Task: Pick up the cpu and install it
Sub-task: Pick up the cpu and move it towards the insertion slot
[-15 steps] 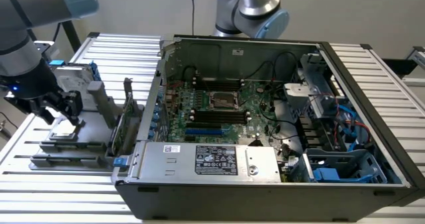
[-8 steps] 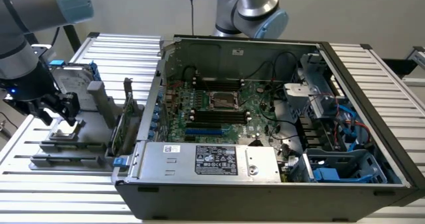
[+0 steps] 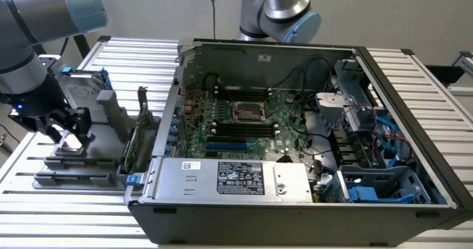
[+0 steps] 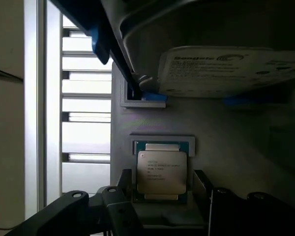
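The cpu [image 4: 162, 171], a small square chip with a silver-grey top and printed text, lies flat in a recess of the grey fixture [image 4: 226, 147]. My gripper [image 4: 162, 183] is lowered over it, one dark finger [image 4: 124, 189] on each side of the chip, and stands open with small gaps to the chip's edges. In the exterior view the gripper [image 3: 65, 134] hangs at the left over the fixture [image 3: 74, 163], with the pale cpu [image 3: 72, 145] just below its fingers. The black-and-metal socket frame [image 3: 250, 112] sits in the middle of the motherboard inside the open computer case [image 3: 296, 216].
A silver hard drive [image 4: 226, 69] in a blue frame stands upright right behind the cpu's recess, also seen in the exterior view [image 3: 80, 88]. A green card [image 3: 137, 138] stands between fixture and case. A second arm [image 3: 277, 11] stands behind the case. Slatted metal table [image 3: 44, 216] underneath.
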